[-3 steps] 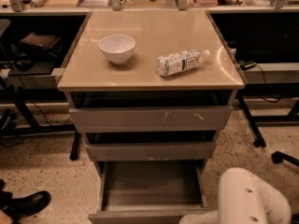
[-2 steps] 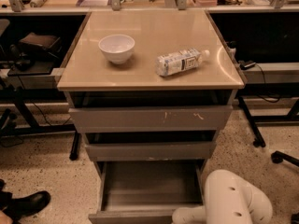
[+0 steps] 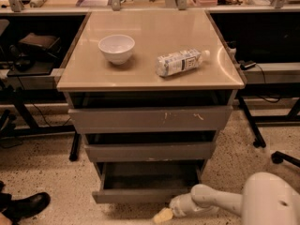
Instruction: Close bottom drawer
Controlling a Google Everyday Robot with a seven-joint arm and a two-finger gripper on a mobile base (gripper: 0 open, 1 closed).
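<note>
The bottom drawer [image 3: 140,195] is the lowest of three grey drawers in the beige-topped cabinet. It stands partly open, with its dark tray [image 3: 150,175] showing behind the plain front panel. My gripper [image 3: 164,214] is low at the floor, just below and right of the middle of that front panel, at the end of my white arm [image 3: 211,200], which reaches in from the lower right. Whether it touches the panel I cannot tell.
A white bowl [image 3: 116,48] and a lying plastic bottle [image 3: 180,62] sit on the cabinet top [image 3: 150,32]. The top drawer [image 3: 150,118] and middle drawer [image 3: 150,151] stick out slightly. A black shoe [image 3: 28,204] is at the lower left. Desk legs and a chair caster stand to the right.
The bottom drawer has slid well in and sticks out much less than before. My arm has swung left and up, bringing the gripper to the drawer's front.
</note>
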